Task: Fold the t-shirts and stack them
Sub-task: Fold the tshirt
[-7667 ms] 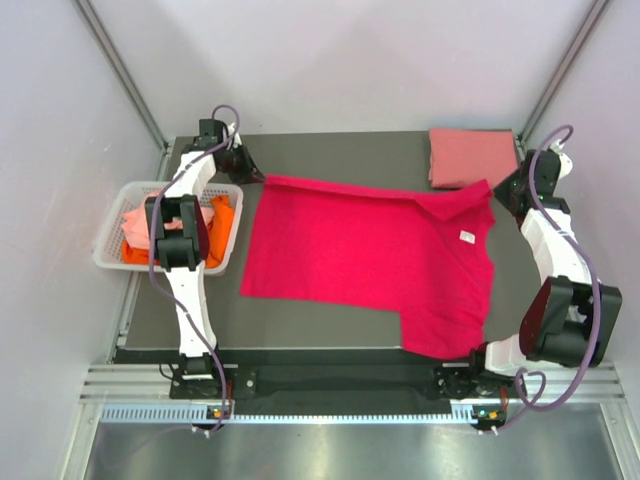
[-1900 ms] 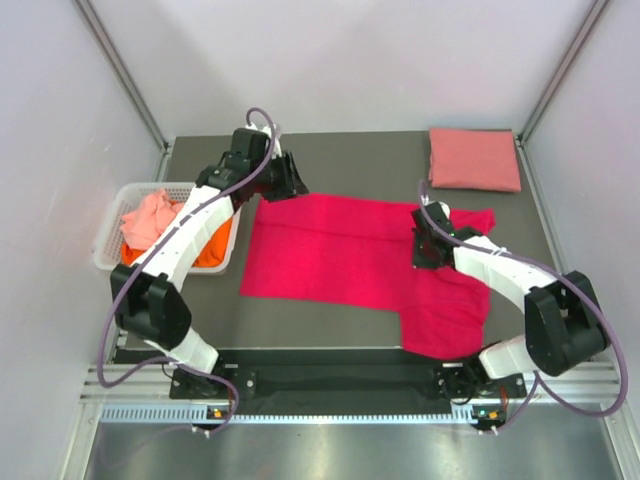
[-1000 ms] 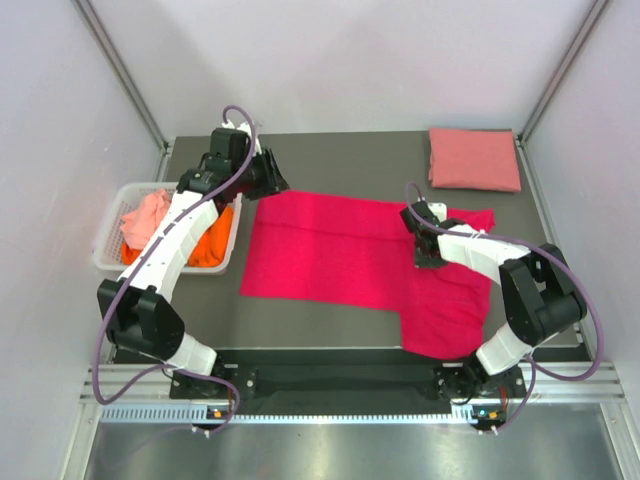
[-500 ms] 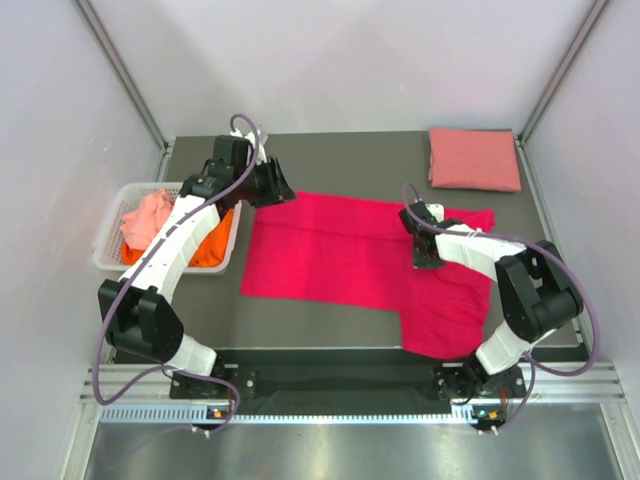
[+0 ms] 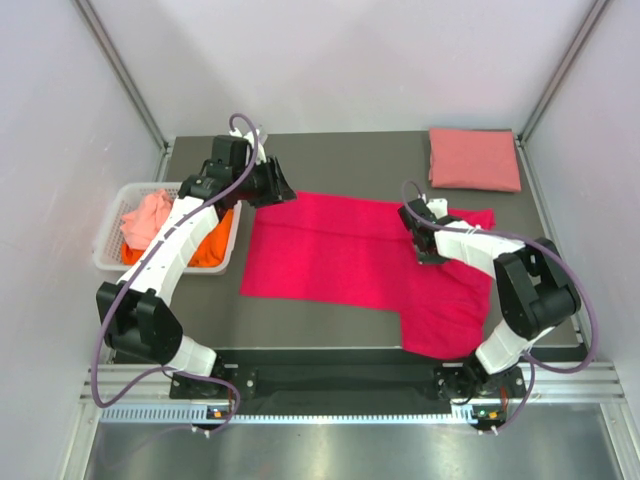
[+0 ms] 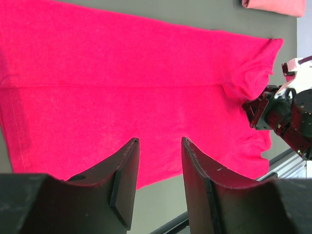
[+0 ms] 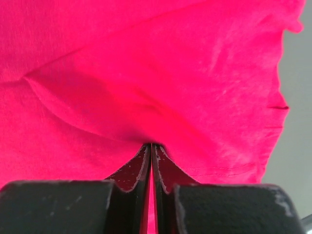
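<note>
A bright magenta-red t-shirt (image 5: 350, 255) lies spread on the dark table, its far edge doubled over toward me. My right gripper (image 5: 428, 256) sits low on the shirt's right part near the collar; its jaws are shut, and the cloth puckers into a ridge at its tips (image 7: 151, 145). My left gripper (image 5: 281, 188) hovers open above the shirt's far-left corner, with nothing between its fingers (image 6: 127, 170); the red shirt (image 6: 146, 78) and the right gripper (image 6: 248, 106) show below it. A folded salmon pink t-shirt (image 5: 474, 158) rests at the back right.
A white slotted basket (image 5: 108, 245) hangs off the table's left side and holds a crumpled pale coral shirt (image 5: 148, 215) and an orange one (image 5: 210, 252). Grey walls close in on both sides. Bare table (image 5: 350, 160) lies behind the red shirt.
The red shirt's far edge has been folded down since the earliest frame. Over the last second the left gripper shifted slightly right toward the shirt's corner; the right gripper stayed pinched on the cloth.
</note>
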{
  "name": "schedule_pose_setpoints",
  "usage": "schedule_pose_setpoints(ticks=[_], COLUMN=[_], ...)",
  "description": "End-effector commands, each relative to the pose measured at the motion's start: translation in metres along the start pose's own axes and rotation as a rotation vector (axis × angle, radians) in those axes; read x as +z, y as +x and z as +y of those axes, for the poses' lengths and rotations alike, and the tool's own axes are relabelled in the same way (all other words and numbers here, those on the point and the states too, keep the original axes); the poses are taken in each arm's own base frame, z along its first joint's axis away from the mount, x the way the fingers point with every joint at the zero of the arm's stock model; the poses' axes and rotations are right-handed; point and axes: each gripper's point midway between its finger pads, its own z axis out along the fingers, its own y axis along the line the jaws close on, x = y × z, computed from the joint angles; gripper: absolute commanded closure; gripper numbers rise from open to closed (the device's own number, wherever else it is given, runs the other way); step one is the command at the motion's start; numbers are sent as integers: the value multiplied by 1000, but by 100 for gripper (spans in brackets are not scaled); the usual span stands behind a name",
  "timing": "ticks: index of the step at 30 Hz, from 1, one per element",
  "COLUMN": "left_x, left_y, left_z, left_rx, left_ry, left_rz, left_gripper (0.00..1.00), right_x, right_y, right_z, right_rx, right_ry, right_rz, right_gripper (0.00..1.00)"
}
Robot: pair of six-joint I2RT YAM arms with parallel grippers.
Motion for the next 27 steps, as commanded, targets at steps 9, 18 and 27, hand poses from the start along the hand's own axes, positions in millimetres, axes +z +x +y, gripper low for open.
schedule_pose_setpoints(ticks=[9, 18, 27], left_x=[-5, -2, -2], left_y=[-10, -9, -9], left_z=[-6, -6, -4], left_rx=[40, 40, 39], left_ry=[26, 27, 18], left_rz=[-50, -44, -46], left_gripper=[55, 55, 55], right_x=[4, 5, 7], right_y=[-29, -32, -39], right_z=[-10, -4, 3], right_rx=[-31, -91, -84], right_ry=[44, -15, -75], right_rz=[-41, -44, -35], right_gripper=[87, 77, 78])
